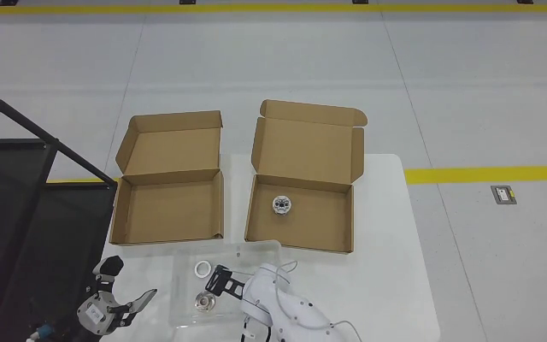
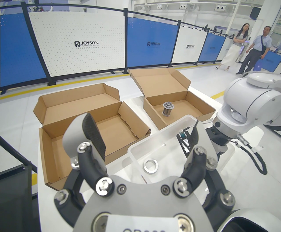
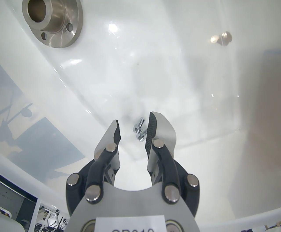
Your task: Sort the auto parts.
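At the worktop's near edge the right end effector (image 3: 134,120) sits in the clear tray (image 1: 256,248), jaws apart around two small bolts (image 3: 139,130); a flange (image 3: 51,20) and a ring (image 1: 203,269) lie there too. The left end effector (image 2: 142,123) hangs wide apart off the near left corner, holding nothing. Farther back, the right box (image 1: 320,224) holds one metal part (image 1: 282,204), the left box (image 1: 167,214) none. Sorting looks barely begun.

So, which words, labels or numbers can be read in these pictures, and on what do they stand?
White wall panels: a company logo, not quoted here.
Label on the left gripper: cut off at the edge.
Label on the right gripper: the same.
Floor sign: too small to read.
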Robot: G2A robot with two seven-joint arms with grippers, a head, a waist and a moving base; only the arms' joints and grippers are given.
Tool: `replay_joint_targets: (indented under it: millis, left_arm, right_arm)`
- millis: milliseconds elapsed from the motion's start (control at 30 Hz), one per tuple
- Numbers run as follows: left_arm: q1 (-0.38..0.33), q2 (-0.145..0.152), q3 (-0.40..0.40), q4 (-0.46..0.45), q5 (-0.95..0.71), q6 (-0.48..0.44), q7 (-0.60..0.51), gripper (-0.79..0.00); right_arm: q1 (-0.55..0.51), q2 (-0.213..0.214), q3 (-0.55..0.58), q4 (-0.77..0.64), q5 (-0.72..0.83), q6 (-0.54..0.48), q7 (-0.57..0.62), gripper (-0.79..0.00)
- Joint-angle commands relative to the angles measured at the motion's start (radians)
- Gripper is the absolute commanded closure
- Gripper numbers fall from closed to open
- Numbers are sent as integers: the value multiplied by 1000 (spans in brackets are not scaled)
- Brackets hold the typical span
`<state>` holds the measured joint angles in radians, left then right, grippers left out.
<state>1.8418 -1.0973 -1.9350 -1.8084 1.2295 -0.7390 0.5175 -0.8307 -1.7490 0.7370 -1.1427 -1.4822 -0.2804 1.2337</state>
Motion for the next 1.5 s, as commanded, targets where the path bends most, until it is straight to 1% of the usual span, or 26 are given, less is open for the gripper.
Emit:
replay_joint_targets:
  millis: [0, 533, 600, 800, 1100, 1233, 1367, 1400, 1467]
  left_arm:
    - [0, 0, 0, 0, 0, 0, 0, -785]
    - [0, 0, 0, 0, 0, 0, 0, -785]
    - [0, 0, 0, 0, 0, 0, 0, -785]
    - [0, 0, 0, 0, 0, 0, 0, -785]
    - [0, 0, 0, 0, 0, 0, 0, -785]
    - [0, 0, 0, 0, 0, 0, 0, -785]
    - [0, 0, 0, 0, 0, 0, 0, -785]
    - [0, 0, 0, 0, 0, 0, 0, -785]
    - [0, 0, 0, 0, 0, 0, 0, -785]
  right_arm:
    - [7, -2, 2, 14, 11, -5, -1, -314]
    - [27, -14, -9, 54, 42, -22, -15, -296]
    - [24, -14, -18, 46, 43, -48, -32, -292]
    - [19, -15, -21, 45, 35, -30, -16, -302]
    - [20, -20, -32, 62, 19, -4, 0, -271]
    - [22, -24, -37, 70, 11, 16, 11, -212]
    - [33, -27, -33, 89, 16, 15, 5, -86]
    - [35, -27, -31, 91, 18, 16, 1, -12]
    - [36, -27, -29, 93, 18, 12, -8, 0]
